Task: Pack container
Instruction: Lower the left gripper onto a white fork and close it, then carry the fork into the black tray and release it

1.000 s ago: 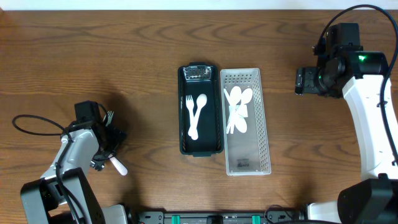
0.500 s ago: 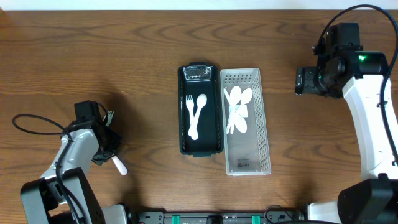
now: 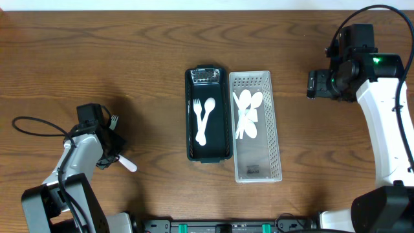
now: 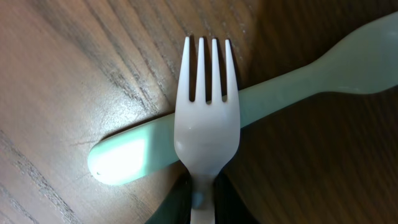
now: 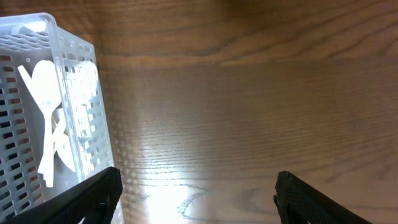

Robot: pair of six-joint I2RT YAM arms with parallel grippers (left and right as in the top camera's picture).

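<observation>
Wooden table bears the low-bent left tool clenched on a fork; right tool hovers released.

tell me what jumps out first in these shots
The left gripper, at the lower left of the table, is shut on the handle of a white fork that lies across a pale fork. In the middle a black container holding cutlery sits beside a white slotted basket of spoons, while the right gripper hangs open at the upper right.
</observation>
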